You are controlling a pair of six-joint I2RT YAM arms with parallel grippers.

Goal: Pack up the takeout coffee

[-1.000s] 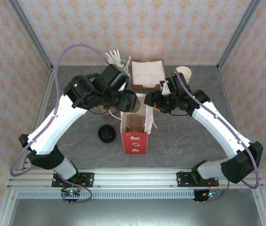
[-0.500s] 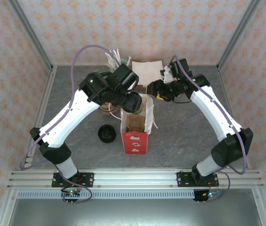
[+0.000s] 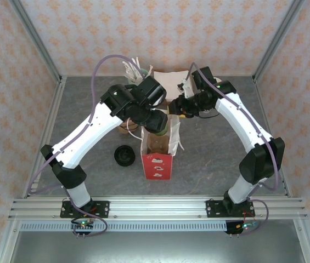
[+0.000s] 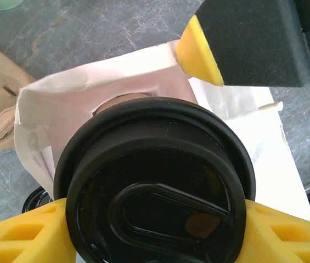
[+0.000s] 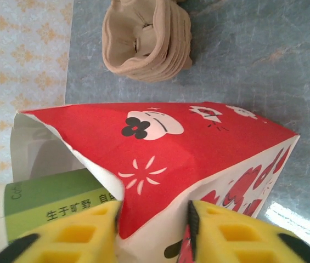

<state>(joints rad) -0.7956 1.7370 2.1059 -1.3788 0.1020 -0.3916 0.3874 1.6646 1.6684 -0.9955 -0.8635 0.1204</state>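
Green paper with a shiny black plastic lid: that is the cup. We see it up in the air, its lower part already inside the open top of the bag. The left gripper holds it, its yellow fingers pressed on both sides just under the lid.

We think the step in hand is putting the cup down into the bag. Next, the cup needs to go straight down through the middle of the opening. It should be kept upright so it does not catch the paper edge, and be let go only when it stands on the bottom.

The bag is thin paper, red with white pictures outside and plain white inside. It is tall and boxy. Paper like that bends easily. The right gripper has its fingers on both sides of the bag's top edge. We cannot tell if they squeeze the paper or just sit around it.

Near the bag lies a stack of brown trays, bumpy like egg-box card. A spare lid, round and black, lies on the grey, stone-look table, on the left arm's side.
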